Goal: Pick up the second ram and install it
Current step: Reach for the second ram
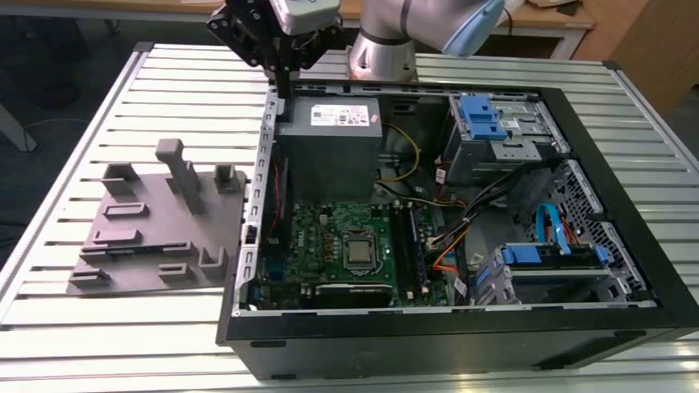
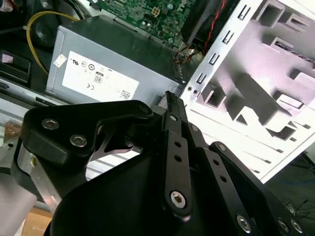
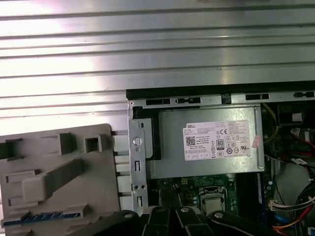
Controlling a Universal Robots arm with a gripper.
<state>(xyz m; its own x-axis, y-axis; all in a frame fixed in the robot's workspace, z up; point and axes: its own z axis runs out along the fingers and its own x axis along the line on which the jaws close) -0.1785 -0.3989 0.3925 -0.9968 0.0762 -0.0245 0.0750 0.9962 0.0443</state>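
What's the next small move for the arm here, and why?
Probably shift the gripper toward the exterior view's left, over the grey fixture plate. It hangs above a corner of the computer case, by the power supply. In the first wrist view, what looks like the second ram lies in a slot of that plate, apart from the gripper.

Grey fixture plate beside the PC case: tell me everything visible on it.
The fixture plate is a grey, matte, plastic-looking slab. It lies flat on the slatted metal table, at the exterior view's left of the open PC case. Its edge runs close beside the case wall, but I cannot tell whether they touch. Its top carries one tall upright post, shorter posts and low rectangular brackets. In the first wrist view a thin bluish strip lies in one low bracket.
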